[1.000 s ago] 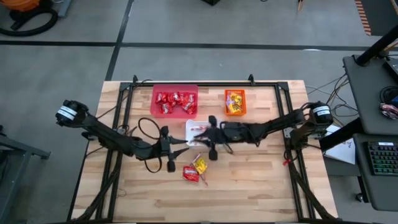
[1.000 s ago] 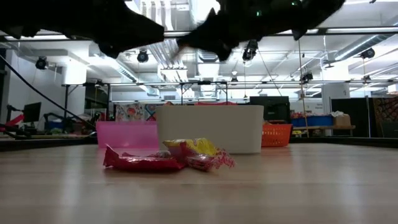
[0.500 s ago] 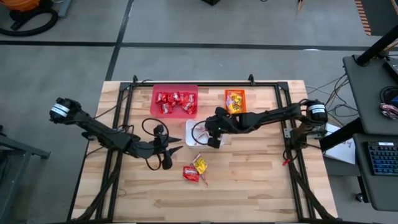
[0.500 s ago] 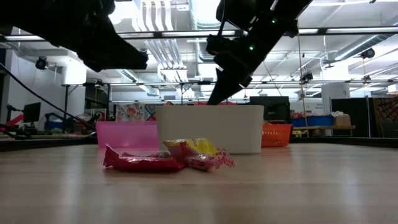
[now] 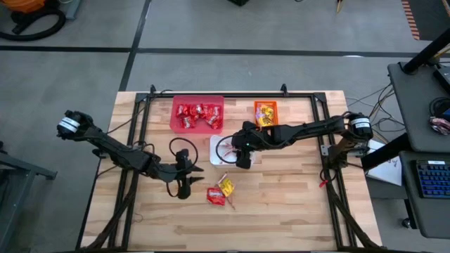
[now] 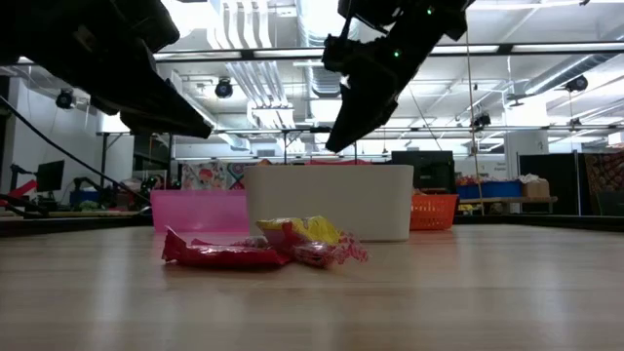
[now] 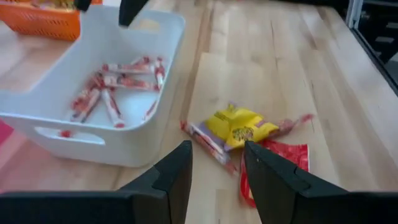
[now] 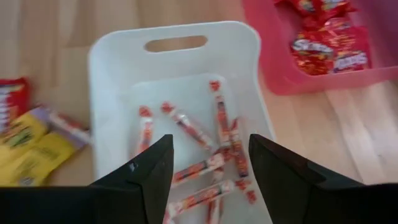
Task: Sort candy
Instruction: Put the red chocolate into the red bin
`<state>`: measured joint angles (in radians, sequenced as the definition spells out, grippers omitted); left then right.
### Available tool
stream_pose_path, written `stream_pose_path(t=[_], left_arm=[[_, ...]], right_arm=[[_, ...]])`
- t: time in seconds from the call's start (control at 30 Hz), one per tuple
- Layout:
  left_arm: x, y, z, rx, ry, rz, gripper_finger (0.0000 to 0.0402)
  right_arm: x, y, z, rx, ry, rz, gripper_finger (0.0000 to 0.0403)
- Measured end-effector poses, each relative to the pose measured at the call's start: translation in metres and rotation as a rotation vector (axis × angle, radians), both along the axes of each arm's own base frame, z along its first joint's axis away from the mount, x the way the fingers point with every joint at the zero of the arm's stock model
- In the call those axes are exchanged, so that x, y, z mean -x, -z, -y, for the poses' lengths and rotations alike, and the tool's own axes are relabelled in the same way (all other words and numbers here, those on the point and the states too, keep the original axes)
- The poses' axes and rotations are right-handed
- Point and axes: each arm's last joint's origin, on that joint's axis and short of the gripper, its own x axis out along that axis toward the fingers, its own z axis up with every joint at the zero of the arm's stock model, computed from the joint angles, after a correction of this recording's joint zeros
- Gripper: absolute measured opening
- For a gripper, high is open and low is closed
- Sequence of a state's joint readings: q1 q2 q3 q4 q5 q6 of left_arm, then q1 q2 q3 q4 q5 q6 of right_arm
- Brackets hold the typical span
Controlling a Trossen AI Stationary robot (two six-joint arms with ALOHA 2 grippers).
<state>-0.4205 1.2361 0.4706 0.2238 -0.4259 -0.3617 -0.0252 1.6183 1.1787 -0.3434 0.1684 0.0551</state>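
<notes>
A small pile of candy lies on the wood table near its middle: a yellow packet (image 7: 239, 127), a red packet (image 7: 273, 167) and two red-and-white sticks (image 7: 205, 142). My left gripper (image 5: 184, 188) hangs open just left of this pile (image 5: 221, 191), above the table, with nothing between its fingers. My right gripper (image 8: 211, 168) stands open above the white bin (image 5: 219, 144), which holds several sticks (image 8: 205, 149). The pink-red bin (image 5: 197, 105) holds red packets (image 8: 323, 37). The orange bin (image 5: 266, 126) holds yellow-orange packets.
The pink-red and orange bins stand side by side toward the far edge, the white one nearest the pile. A black metal frame (image 5: 140, 140) runs along the table's left, far and right sides. Bare wood lies in front of the pile.
My right gripper has shifted a little toward the far edge over the white bin and opened there. My left gripper has shifted a little toward the table's left edge. The pile has stayed where it was.
</notes>
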Motion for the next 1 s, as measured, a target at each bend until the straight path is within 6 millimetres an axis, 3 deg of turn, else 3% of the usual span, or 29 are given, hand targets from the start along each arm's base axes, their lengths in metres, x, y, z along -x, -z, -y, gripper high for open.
stream_pose_path(t=[0.23, 0.57, 1.0], left_arm=[[-0.006, 0.02, 0.006, 0.043, 0.038, -0.092, 0.0143], [-0.024, 0.052, 0.019, 0.071, 0.052, -0.105, 0.0208], [-0.045, 0.087, 0.038, 0.104, 0.118, -0.09, 0.0209]], right_arm=[[0.01, -0.013, -0.014, -0.043, -0.058, -0.034, 0.0203], [0.022, -0.019, -0.04, -0.073, -0.093, -0.077, 0.0203], [0.026, -0.015, -0.059, -0.078, -0.137, -0.087, 0.0203]])
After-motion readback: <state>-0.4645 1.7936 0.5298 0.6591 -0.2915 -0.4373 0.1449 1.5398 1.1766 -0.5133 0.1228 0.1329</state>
